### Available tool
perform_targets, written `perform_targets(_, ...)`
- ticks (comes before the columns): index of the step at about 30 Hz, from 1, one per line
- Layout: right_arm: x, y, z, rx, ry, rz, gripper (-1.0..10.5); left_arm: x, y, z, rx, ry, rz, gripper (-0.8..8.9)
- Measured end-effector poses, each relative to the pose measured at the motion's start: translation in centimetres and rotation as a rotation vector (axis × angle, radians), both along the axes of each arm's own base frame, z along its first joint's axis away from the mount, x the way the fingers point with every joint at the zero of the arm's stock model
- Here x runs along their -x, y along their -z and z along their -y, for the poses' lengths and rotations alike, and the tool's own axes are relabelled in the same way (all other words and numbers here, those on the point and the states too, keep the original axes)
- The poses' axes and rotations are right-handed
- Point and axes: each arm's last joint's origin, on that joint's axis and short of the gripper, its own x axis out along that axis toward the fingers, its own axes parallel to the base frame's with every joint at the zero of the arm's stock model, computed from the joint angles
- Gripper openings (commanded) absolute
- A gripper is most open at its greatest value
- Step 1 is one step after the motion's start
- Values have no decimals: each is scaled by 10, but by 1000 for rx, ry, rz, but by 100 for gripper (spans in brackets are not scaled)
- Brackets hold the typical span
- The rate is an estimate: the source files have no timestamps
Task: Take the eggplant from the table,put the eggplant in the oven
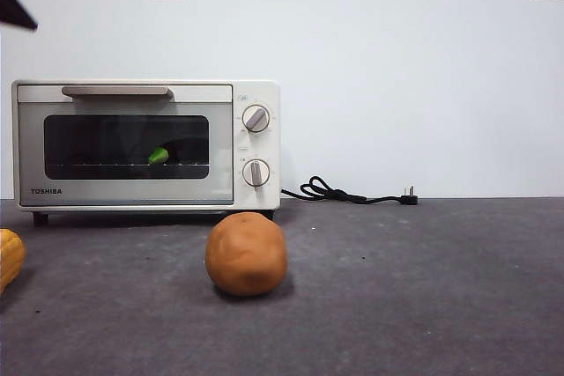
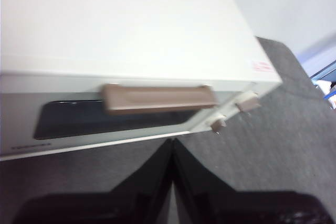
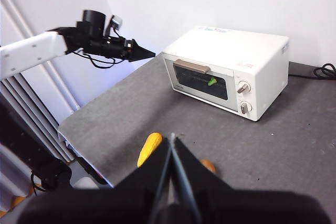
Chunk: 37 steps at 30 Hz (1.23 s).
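Cream oven (image 1: 145, 144) reads "TOSHIBA"; eggplant (image 1: 159, 156) inside.

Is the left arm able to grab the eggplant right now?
Probably not. The eggplant lies inside the oven behind its closed glass door, and the left gripper hangs shut beside the oven. The handle would need pulling first.

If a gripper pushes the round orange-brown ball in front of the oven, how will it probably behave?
The ball looks almost round and touches the table on a small patch, so it would probably roll. Its skin looks matte, likely not slippery. Its weight cannot be judged.
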Motion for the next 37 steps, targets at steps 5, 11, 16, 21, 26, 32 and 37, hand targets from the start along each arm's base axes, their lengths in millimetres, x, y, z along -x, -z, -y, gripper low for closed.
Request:
perform_targets(5,0,0,0,1,-1,1,-12,41,-27,28,-91,5,12,-6)
perform_targets(11,0,0,0,6,-3,7,2,92,-49,50,-156,15,23,-6)
perform_targets(16,0,0,0,7,-3,9,1,134,-61,59,-178,20,46,-6)
perform_targets(21,0,0,0,7,-3,9,1,175,-67,62,-182,19,53,-6)
perform_targets(26,0,0,0,7,-3,9,1,212,-70,65,-191,9,82,-6)
perform_targets(32,0,0,0,8,-3,9,1,241,-73,67,-196,4,146,-6)
perform_targets(37,0,0,0,7,-3,9,1,239,-71,67,-195,6,122,-5)
